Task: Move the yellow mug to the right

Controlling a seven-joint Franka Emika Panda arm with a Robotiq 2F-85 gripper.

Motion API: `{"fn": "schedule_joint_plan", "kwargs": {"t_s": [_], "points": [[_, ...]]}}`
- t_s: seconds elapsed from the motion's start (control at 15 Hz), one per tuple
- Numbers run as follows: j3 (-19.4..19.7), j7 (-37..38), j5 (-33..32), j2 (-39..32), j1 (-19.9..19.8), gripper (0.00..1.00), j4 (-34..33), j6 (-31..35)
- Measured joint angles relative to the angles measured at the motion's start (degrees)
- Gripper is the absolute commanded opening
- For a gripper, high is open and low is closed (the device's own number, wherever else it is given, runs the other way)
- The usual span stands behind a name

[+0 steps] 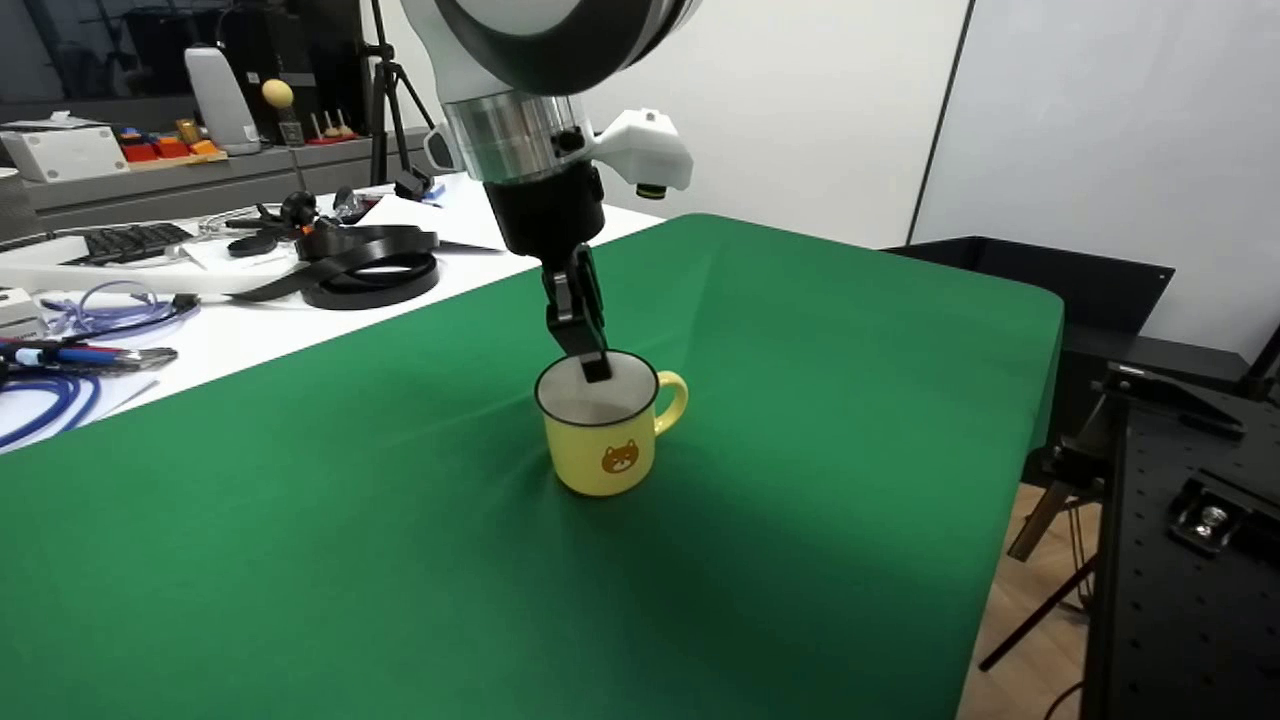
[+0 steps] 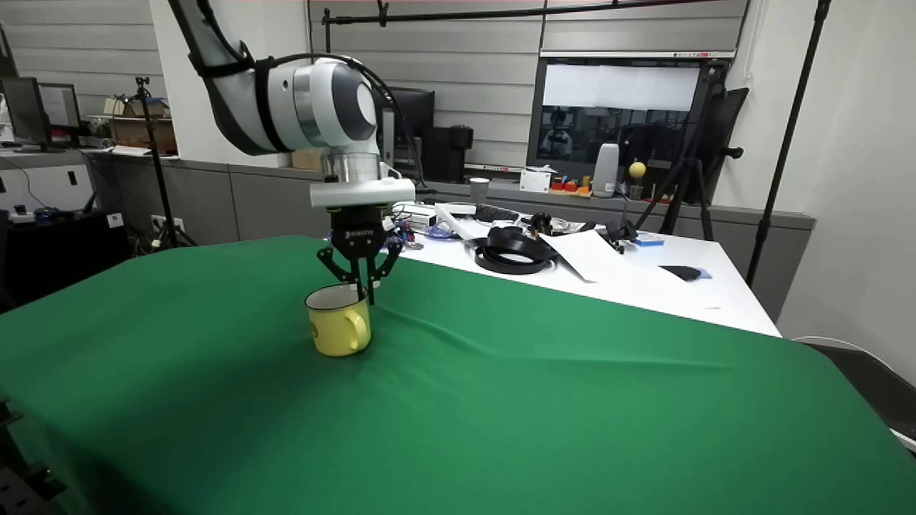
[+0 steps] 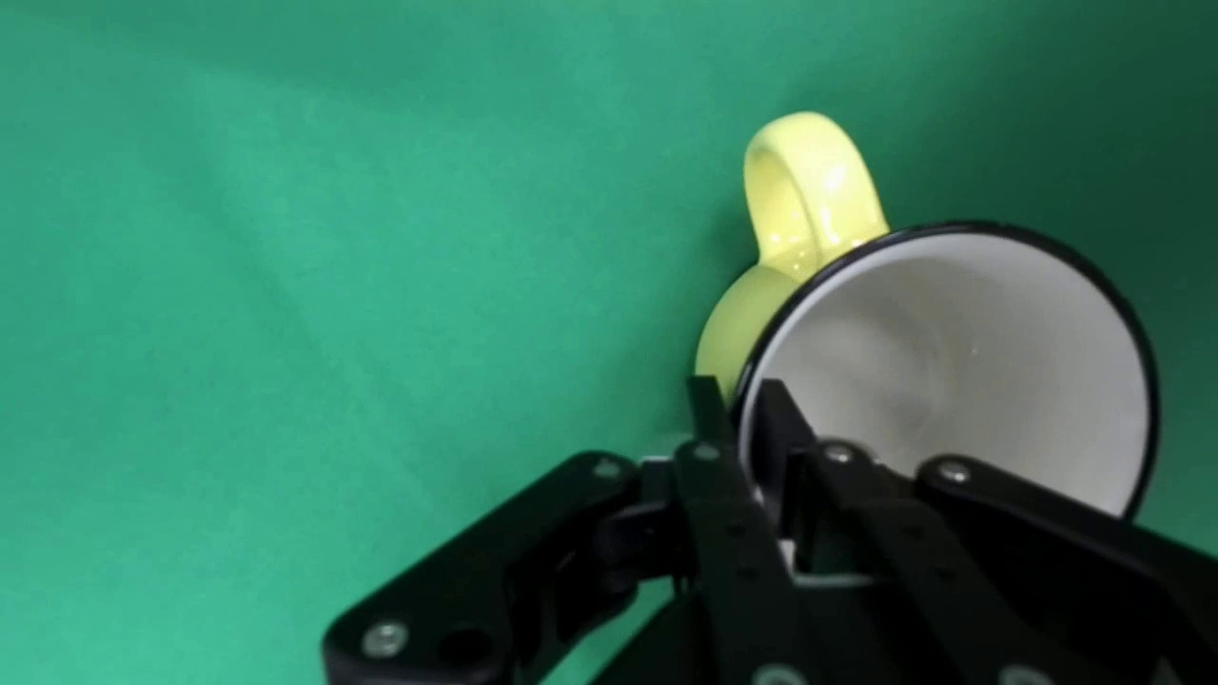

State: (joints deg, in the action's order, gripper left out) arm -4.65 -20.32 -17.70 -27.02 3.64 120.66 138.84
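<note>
The yellow mug [image 1: 590,455] stands upright or nearly so at the green cloth in both exterior views [image 2: 333,332]. It has a black rim, a white inside and a small brown bear face on its side. Its handle points to the right in an exterior view and to the top in the wrist view [image 3: 971,362]. My gripper [image 3: 740,390] straddles the mug's rim near the handle, one finger inside and one outside. The fingers are close together with the wall between them, shut on it. It also shows in both exterior views [image 1: 597,368] [image 2: 366,297]. The base touches the cloth.
The green cloth [image 2: 544,429] covers the table around the mug. A white desk [image 2: 644,286] behind it holds black straps [image 1: 370,275], cables and pens [image 1: 90,355]. A black perforated bench [image 1: 1190,580] stands beyond the cloth's edge in an exterior view.
</note>
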Motion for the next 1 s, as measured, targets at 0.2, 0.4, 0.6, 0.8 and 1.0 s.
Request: {"fn": "schedule_joint_plan", "kwargs": {"t_s": [0.2,0.4,0.6,0.8,1.0], "points": [[-0.4,-2.1,2.1,0.4,-0.4,0.03,0.0,-0.3],[-0.4,-2.7,3.8,0.8,-1.4,0.03,0.2,-0.3],[-0.5,-4.7,7.8,2.2,-4.0,0.03,0.8,-0.2],[-0.5,-7.5,12.8,4.8,-7.5,0.03,2.4,0.0],[-0.4,-9.6,16.5,7.0,-10.3,0.03,4.0,0.0]]}}
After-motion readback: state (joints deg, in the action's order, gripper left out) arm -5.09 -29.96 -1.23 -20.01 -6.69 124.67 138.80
